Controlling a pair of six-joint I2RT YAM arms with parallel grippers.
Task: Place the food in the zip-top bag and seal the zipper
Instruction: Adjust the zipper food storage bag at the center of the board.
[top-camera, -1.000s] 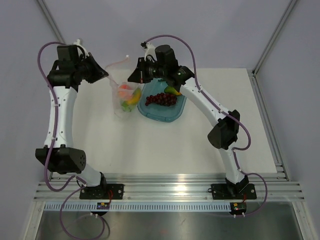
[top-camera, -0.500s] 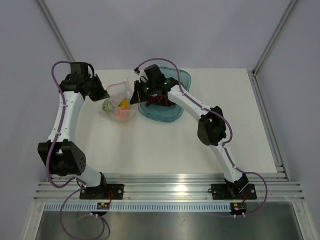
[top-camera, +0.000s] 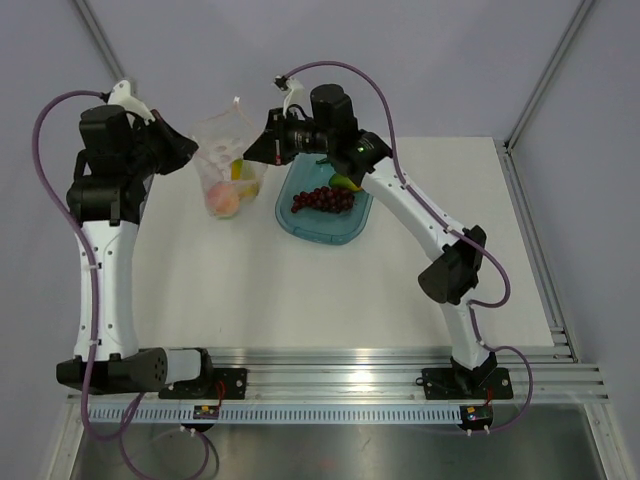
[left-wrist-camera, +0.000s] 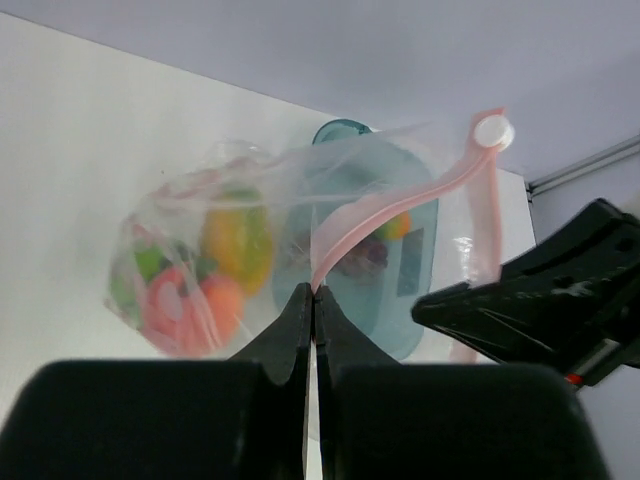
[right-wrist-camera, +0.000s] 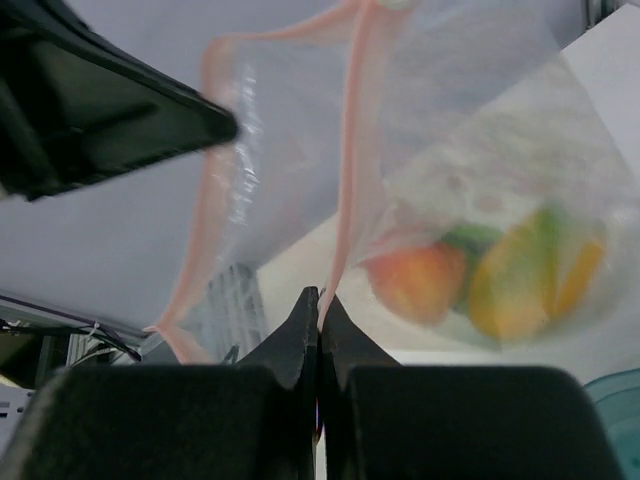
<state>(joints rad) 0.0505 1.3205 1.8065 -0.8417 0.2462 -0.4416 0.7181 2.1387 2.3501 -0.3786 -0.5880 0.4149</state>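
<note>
The clear zip-top bag (top-camera: 222, 140) hangs in the air between both grippers, above the table. My left gripper (top-camera: 192, 153) is shut on its pink zipper strip (left-wrist-camera: 400, 200) at the left end. My right gripper (top-camera: 251, 151) is shut on the strip (right-wrist-camera: 352, 150) at the right end. The bag's mouth sags open between them. Inside lie a peach-pink fruit (top-camera: 225, 201), an orange-green mango (left-wrist-camera: 238, 245) and a green fruit (right-wrist-camera: 468, 238). The purple grape bunch (top-camera: 322, 199) and a second mango (top-camera: 346, 182) lie in the teal tray (top-camera: 340, 236).
The teal tray stands just right of the hanging bag, under the right forearm. A white slider (left-wrist-camera: 492, 131) sits at the far end of the zipper strip. The enclosure's grey walls and frame posts stand behind the table.
Half a second ago the bag rested low on the table with both grippers down. Now both arms have lifted it up again, as it was one second ago.
</note>
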